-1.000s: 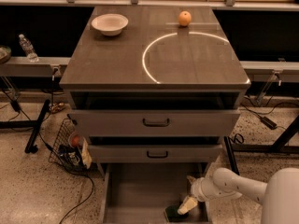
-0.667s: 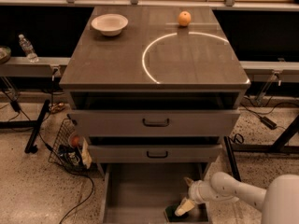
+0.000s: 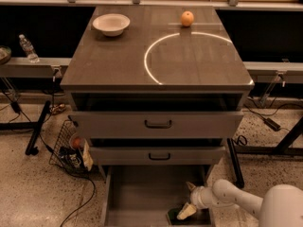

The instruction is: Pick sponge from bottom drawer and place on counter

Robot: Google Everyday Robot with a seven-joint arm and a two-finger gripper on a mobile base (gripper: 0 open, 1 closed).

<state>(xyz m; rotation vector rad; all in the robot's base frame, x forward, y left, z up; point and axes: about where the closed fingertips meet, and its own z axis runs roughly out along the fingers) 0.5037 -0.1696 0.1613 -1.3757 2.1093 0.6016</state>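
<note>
Sponge lies front-right on the bottom drawer floor. Hand is right at it, fingers spread, gripping nothing. Desk above carries a bowl, an orange and a white arc. Speckled floor, wire basket on the left.

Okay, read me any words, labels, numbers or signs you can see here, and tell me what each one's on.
No readable text anywhere in this view.
Water bottle: any label is too small to read.
Counter: only a white arc, no lettering.
Bowl, orange: no markings seen.
Gripper, low in the bottom drawer beside the sponge, jaws apart: no markings seen.
</note>
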